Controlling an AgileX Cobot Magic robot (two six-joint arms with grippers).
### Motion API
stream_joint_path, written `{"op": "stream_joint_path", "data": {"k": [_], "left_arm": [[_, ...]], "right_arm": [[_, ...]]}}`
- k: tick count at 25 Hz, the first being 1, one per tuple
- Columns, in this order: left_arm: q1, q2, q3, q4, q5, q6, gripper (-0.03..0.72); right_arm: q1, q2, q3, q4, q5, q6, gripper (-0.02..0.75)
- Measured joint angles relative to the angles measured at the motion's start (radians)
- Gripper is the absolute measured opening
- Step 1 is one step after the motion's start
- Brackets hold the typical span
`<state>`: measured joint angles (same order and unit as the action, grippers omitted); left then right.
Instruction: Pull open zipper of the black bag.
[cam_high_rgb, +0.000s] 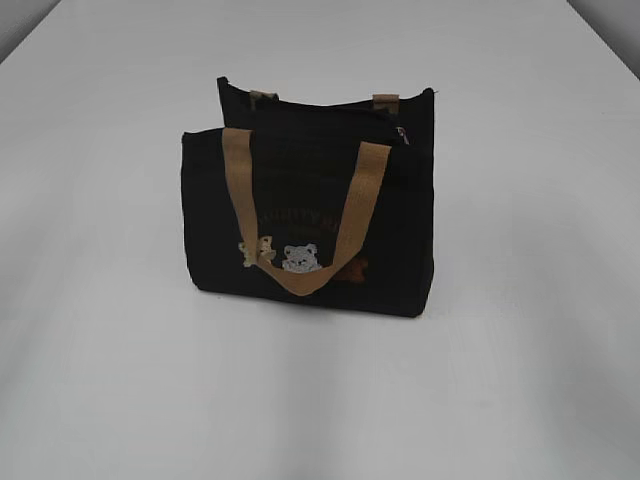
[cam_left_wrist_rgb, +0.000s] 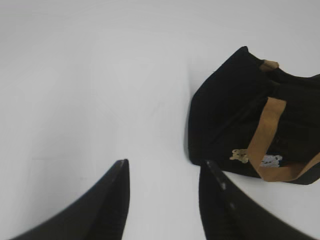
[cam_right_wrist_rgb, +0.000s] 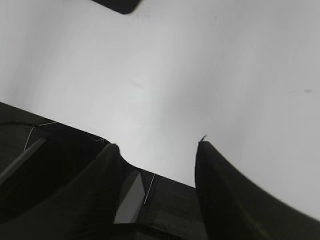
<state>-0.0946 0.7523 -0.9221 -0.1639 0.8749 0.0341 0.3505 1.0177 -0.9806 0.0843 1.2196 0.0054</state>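
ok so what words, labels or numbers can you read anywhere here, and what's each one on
Faint arched lettering on the front of the small boxy black fabric bag, above the bear patches: too dim and blurred to read.
Small red and white tag at the bag's top right corner: too small to read.
Nothing else carries text.

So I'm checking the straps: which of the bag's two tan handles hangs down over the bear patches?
The front tan webbing handle, drooping across the black fabric bag; only the rear handle's ends show.

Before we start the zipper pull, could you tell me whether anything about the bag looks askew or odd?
Nothing looks damaged. The black bag stands upright on the white table, though its front tan handle has flopped down over the bear patches.
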Motion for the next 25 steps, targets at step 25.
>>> {"op": "stream_joint_path", "data": {"k": [25], "left_arm": [[0.000, -0.735, 0.395, 0.158, 0.194, 0.006, 0.302]], "right_arm": [[0.000, -1.024, 0.494, -0.037, -0.116, -0.067, 0.381]]}}
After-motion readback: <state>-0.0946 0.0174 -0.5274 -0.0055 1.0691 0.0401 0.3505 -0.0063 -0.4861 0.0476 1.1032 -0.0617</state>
